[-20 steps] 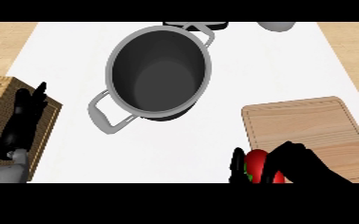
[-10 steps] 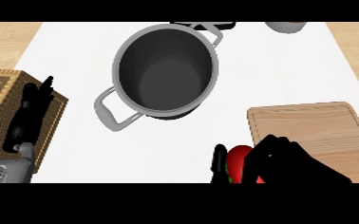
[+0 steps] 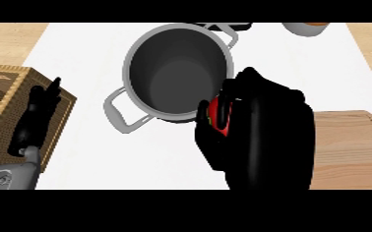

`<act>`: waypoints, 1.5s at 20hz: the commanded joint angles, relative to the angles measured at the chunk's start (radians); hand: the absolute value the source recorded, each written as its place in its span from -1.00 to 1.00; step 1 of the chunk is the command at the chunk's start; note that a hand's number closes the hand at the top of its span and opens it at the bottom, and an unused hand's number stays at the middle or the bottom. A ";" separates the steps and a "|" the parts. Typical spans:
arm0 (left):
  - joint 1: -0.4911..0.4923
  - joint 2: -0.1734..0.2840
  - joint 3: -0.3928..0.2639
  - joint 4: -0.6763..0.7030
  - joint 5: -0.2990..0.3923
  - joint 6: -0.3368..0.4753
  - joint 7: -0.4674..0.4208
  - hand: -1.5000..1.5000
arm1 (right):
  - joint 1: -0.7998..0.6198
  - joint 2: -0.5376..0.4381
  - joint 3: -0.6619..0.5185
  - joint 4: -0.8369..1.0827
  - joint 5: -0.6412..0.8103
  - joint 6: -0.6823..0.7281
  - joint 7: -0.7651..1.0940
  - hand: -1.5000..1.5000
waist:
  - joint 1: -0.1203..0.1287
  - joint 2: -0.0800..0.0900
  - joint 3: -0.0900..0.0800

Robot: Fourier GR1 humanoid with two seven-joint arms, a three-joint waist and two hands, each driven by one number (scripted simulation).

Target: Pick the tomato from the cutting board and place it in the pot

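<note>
Tomato (image 3: 219,115) rides in the right hand (image 3: 265,128), fingers curled round it at the pot (image 3: 178,73) rim, needing carry over the opening and release.

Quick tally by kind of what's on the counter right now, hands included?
Pots: 1, grey pot
Tomatoes: 1, tomato held in the right hand
Cutting boards: 1, cutting board
Hands: 2, the right hand and the left hand, resting open at the left edge
Bowls: 1, partly cut off at the top edge
Baskets: 1, wicker basket at the left edge
Other objects: 1, black object behind the pot
Total: 8
</note>
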State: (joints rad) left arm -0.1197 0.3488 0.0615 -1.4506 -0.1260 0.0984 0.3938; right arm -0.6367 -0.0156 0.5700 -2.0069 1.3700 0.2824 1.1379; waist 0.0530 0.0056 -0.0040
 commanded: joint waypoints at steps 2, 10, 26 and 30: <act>-0.027 0.000 -0.003 0.021 0.001 -0.015 -0.007 0.00 | -0.149 0.015 -0.093 0.266 -0.156 -0.068 0.179 1.00 | 0.013 0.008 0.001; -0.039 -0.035 -0.020 0.032 -0.015 0.007 -0.005 0.00 | -0.236 0.015 -0.195 0.535 -0.393 -0.256 0.173 1.00 | 0.015 0.009 0.003; -0.001 -0.014 0.011 0.020 -0.013 0.002 -0.010 0.00 | -0.216 0.015 -0.233 0.649 -0.395 -0.994 0.007 -1.00 | -0.011 -0.003 0.004; 0.022 -0.012 0.039 0.018 0.002 0.005 -0.011 0.00 | -0.161 0.015 -0.289 0.570 -0.329 -1.021 0.003 -1.00 | -0.048 -0.011 0.004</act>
State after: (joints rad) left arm -0.1203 0.3326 0.0780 -1.4278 -0.1376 0.1039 0.3834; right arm -0.8275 -0.0058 0.3076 -1.3808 0.9870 -0.6107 1.0227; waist 0.0300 0.0016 0.0001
